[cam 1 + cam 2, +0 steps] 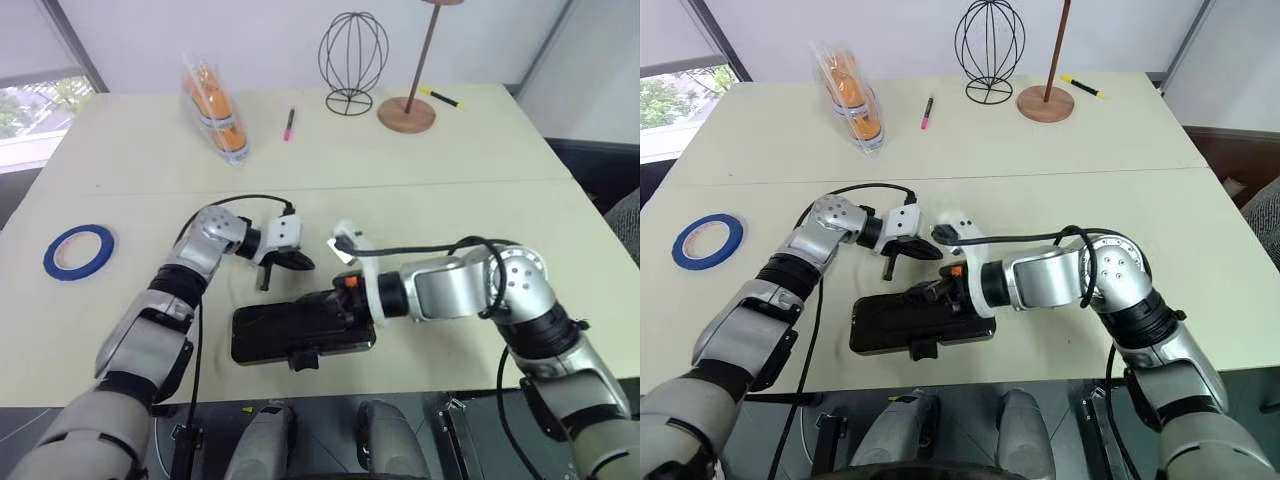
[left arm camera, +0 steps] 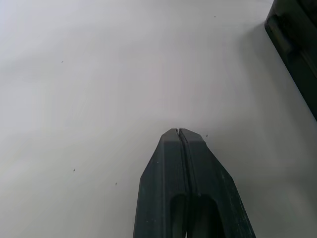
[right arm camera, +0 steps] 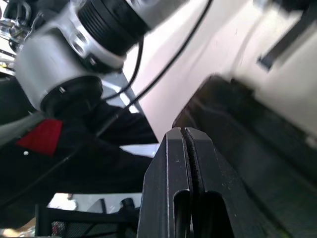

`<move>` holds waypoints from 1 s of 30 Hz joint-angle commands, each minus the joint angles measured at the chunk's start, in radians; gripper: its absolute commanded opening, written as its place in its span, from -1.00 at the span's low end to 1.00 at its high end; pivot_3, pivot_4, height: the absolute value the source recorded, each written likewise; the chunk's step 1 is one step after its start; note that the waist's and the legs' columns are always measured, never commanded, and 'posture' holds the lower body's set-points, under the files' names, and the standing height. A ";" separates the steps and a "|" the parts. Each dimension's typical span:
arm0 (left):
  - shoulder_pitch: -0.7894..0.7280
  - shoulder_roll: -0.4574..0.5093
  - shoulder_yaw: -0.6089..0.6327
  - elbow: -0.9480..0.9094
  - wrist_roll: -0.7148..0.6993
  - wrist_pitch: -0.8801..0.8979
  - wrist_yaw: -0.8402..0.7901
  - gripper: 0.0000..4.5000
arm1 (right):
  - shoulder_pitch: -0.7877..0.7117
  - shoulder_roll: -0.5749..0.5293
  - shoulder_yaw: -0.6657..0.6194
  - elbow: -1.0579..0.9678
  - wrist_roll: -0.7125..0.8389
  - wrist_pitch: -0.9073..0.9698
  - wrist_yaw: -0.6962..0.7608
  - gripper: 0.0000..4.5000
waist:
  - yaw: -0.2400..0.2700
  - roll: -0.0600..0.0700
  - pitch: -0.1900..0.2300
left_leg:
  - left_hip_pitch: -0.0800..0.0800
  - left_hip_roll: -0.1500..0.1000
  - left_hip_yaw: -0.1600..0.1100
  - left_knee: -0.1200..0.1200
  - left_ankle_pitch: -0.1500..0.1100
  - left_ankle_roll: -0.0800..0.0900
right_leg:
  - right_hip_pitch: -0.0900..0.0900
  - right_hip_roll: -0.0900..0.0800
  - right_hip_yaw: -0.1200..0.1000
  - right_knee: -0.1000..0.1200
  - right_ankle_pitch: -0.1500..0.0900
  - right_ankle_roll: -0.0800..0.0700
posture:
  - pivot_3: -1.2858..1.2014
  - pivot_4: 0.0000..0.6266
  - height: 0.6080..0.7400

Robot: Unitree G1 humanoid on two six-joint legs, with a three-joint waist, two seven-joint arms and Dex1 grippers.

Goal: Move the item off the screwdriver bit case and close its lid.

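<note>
The blue tape roll (image 1: 79,251) lies flat on the table at the far left, well away from the screwdriver bit case (image 1: 270,335). The dark case sits near the table's front edge with its glossy lid (image 1: 300,322) lying flat on top. A black latch tab (image 1: 303,358) sticks out at the near edge. My left gripper (image 1: 303,263) is shut and empty, just behind the case and pointing right. My right gripper (image 1: 932,292) is shut and empty, low over the case's right part and pointing left. In the wrist views, each gripper (image 2: 177,131) (image 3: 183,130) has its two fingers pressed together.
At the back stand a clear bag of orange things (image 1: 215,110), a pink marker (image 1: 289,123), a black wire ornament (image 1: 352,62), a round wooden stand base (image 1: 407,113) and a yellow marker (image 1: 442,97). The table's front edge runs just below the case.
</note>
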 commanded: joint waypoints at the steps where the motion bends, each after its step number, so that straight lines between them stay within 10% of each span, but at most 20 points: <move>1: -0.019 0.014 0.036 -0.027 -0.010 -0.003 -0.013 -1.00 | 0.037 -0.020 0.058 -0.003 0.025 0.009 -0.023 -0.97 | 0.000 0.000 0.000 | 0.000 0.000 0.000 0.000 0.000 0.000 | 0.000 0.000 0.000 0.000 0.000 0.000 | 0.03 -0.52 1.00; 30: 0.101 0.009 0.046 -0.282 -0.055 0.169 -0.081 -1.00 | 0.098 -0.091 0.168 -0.022 0.025 0.025 -0.001 -0.97 | 0.002 0.000 0.000 | -0.001 0.000 0.000 0.000 0.000 0.000 | 0.000 0.000 0.000 0.000 0.000 0.000 | 0.03 -0.52 1.00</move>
